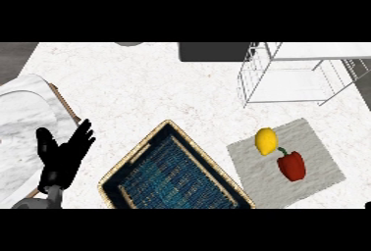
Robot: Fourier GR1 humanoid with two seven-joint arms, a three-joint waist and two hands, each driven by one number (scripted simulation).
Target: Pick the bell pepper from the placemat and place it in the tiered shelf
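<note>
Head view, the only one. The red bell pepper point(291, 165) lies on its side on the grey placemat point(322, 152), near right of the worktop point(145, 88), with its green stem pointing far-left. A lemon point(267, 141) sits on the same mat just beside the stem, touching it or nearly so; I can't tell which. The wire tiered shelf point(290, 78) stands far right, close behind the mat. A woven basket with a blue lining point(174, 171) lies left of the mat, its rim close to the mat's corner.

The left hand point(64, 159) is at the near left edge, fingers spread and up, holding nothing and resting. The right hand doesn't show. The pepper is untouched and the pick hasn't begun.

Likely risks:
- Lemon so close to the stem: fingers closing from the far-left side would likely bump it and roll it off the mat, or catch it instead of the pepper.
- The pepper is rounded and lying down, so it may roll or skid on the mat if touched off-centre.
- The mat may drag along if the hand presses down.
- The shelf is made of thin wires, so the pepper or hand could clip a bar on the way in.
- The basket is nearer than the shelf and would be the wrong place to drop the pepper.
</note>
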